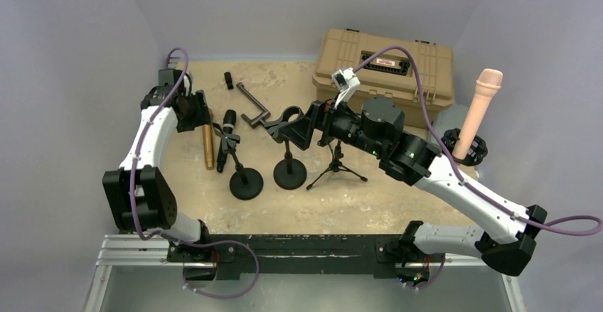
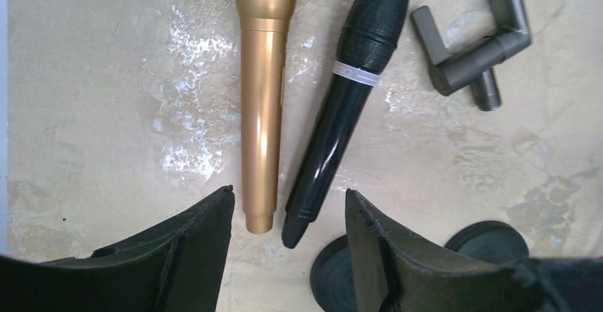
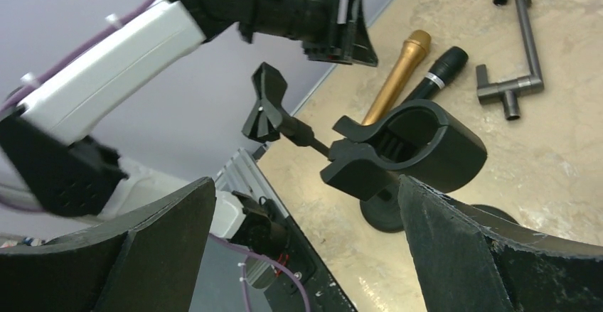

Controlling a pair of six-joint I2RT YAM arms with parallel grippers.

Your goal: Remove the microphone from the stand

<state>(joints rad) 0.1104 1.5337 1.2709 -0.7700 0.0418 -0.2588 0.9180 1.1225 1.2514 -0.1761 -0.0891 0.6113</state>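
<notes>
A gold microphone (image 2: 262, 106) and a black microphone (image 2: 341, 106) lie side by side on the table, out of any stand. My left gripper (image 2: 288, 195) hovers open above their tail ends, touching neither; from above it (image 1: 195, 113) sits over the gold microphone (image 1: 208, 145). A small empty clip (image 3: 267, 106) tops the left stand (image 1: 246, 183). My right gripper (image 3: 306, 184) is wide open just to the right of the large empty clip (image 3: 405, 148) of the middle stand (image 1: 290, 173). A pink microphone (image 1: 481, 106) stands upright in a holder (image 1: 471, 148) at the far right.
A tan hard case (image 1: 387, 67) fills the back right. A grey L-shaped metal tube (image 1: 252, 106) and a small black cylinder (image 1: 229, 79) lie at the back. A small tripod (image 1: 336, 166) stands beside the middle stand. Walls close in on both sides.
</notes>
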